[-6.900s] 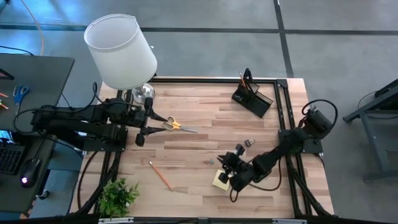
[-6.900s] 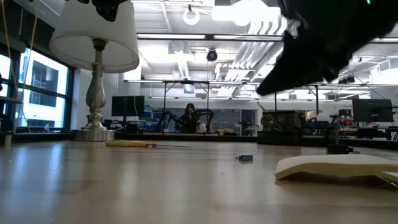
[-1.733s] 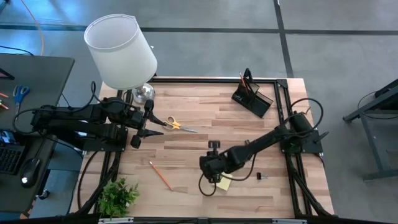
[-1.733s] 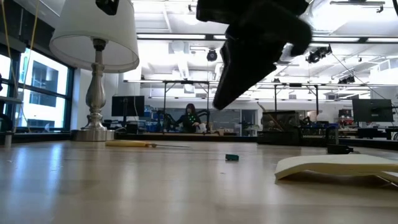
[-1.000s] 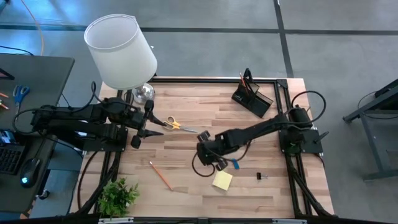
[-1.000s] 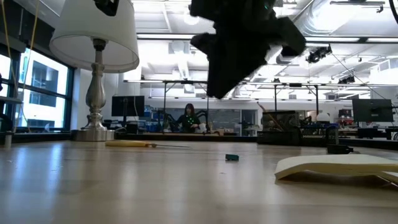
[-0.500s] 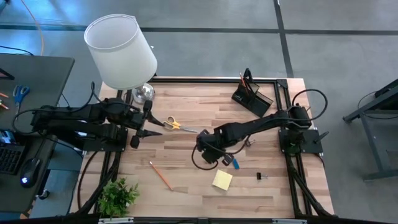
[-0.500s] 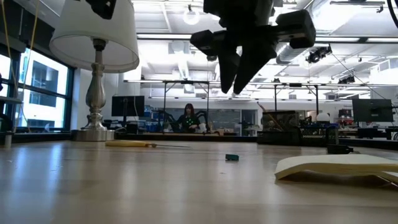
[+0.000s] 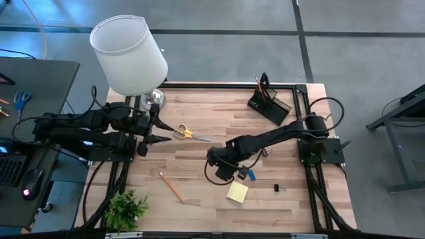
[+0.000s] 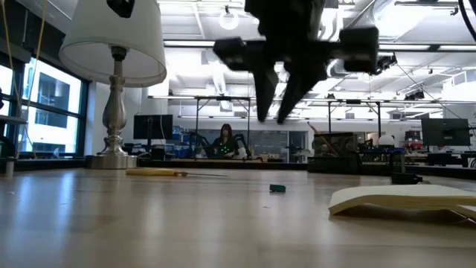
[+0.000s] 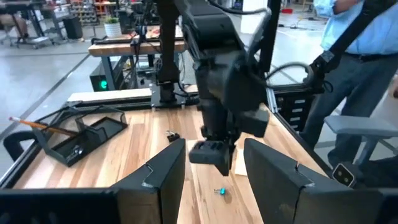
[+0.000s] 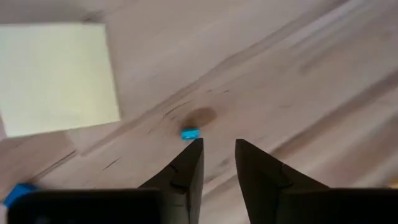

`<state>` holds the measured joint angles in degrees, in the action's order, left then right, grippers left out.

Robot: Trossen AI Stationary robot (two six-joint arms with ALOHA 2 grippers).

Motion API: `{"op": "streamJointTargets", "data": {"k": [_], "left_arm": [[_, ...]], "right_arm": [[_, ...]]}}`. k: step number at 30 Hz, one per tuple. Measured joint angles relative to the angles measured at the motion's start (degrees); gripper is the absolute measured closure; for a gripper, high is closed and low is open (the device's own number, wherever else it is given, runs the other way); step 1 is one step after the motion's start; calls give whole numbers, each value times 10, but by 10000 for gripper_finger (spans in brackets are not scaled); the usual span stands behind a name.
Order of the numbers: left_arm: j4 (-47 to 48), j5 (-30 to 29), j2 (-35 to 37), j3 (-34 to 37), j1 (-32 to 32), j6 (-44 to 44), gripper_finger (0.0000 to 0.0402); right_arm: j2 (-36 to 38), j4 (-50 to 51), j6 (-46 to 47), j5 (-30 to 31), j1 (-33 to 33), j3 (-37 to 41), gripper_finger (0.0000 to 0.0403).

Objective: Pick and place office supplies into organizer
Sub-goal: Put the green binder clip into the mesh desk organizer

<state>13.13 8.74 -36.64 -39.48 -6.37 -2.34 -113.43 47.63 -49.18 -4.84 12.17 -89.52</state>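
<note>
Wood-plank tabletop [image 9: 199,192] fills a black frame, an open lab floor beyond. Largest, a white lamp [image 9: 129,54] stands at ten o'clock, clear of the work. At one o'clock sits the black organizer [image 9: 269,104], pencils already upright inside. The left gripper [image 9: 154,129] waits at nine o'clock, fingers apart and empty, yellow-handled scissors [image 9: 189,134] just beside it. The right gripper [image 12: 217,163] hangs over centre, fingers slightly apart, gripping nothing, probably lining up on the tiny blue piece [image 12: 190,132] near the sticky-note pad [image 9: 238,192]. An orange pencil [image 9: 171,186] lies at seven o'clock.
</note>
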Motion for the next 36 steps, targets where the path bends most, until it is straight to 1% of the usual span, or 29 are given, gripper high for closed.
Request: {"op": "streamJointTargets", "data": {"k": [8, 15, 22, 36], "left_arm": [[-1, -20, 0, 0, 0, 29, 247], [-1, -39, 0, 0, 0, 39, 247], [-1, -39, 0, 0, 0, 37, 247], [-1, -39, 0, 0, 0, 21, 247]], "right_arm": [[-31, 1, -33, -1, -2, 0, 275], [-42, -12, -58, -14, -9, 0, 258], [-62, -8, -79, -18, -9, 0, 265], [-77, -18, -71, -18, -10, 0, 275]]}}
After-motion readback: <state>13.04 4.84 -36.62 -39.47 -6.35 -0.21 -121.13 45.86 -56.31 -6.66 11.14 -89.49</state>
